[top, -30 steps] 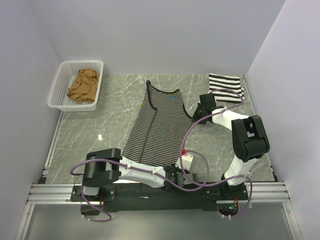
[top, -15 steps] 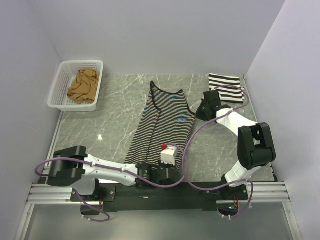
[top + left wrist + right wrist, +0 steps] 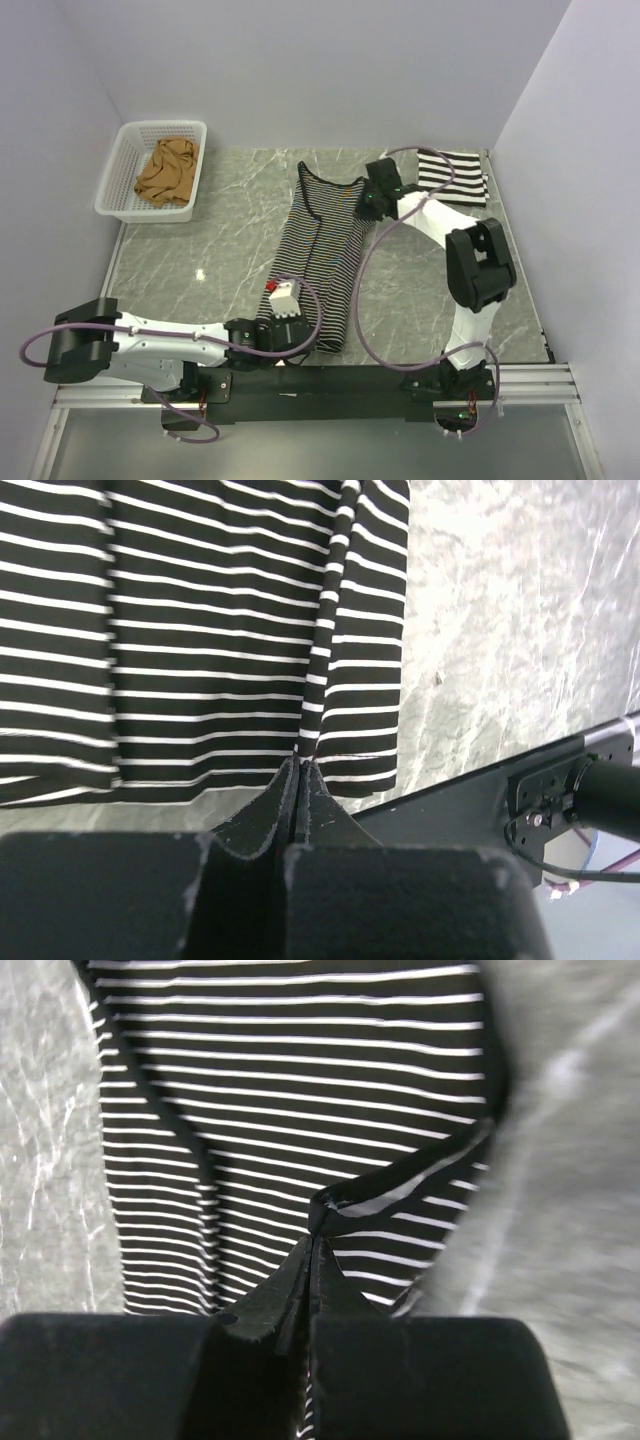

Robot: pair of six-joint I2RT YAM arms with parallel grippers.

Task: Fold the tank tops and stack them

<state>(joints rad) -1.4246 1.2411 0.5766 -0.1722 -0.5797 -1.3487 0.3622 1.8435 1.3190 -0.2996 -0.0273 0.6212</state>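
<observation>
At hem and shoulder, left gripper and right gripper pinch thin-striped tank top.

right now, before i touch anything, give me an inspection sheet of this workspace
surface: grey marble-patterned tabletop, flat, no spills seen
job's things: thin black-and-white striped tank top lengthwise mid-table, apparently partly folded along its length; bold black-and-white striped tank top folded at the far right; plain tan-brown tank top crumpled in the basket
clutter: white plastic mesh basket, far left
grippers: left gripper, jaws shut on the thin striped top's hem; right gripper, jaws shut on its neck-end edge
cables: purple cables looping over the table beside the top
surroundings: plain pale walls on three sides; metal rail at the near edge
</observation>
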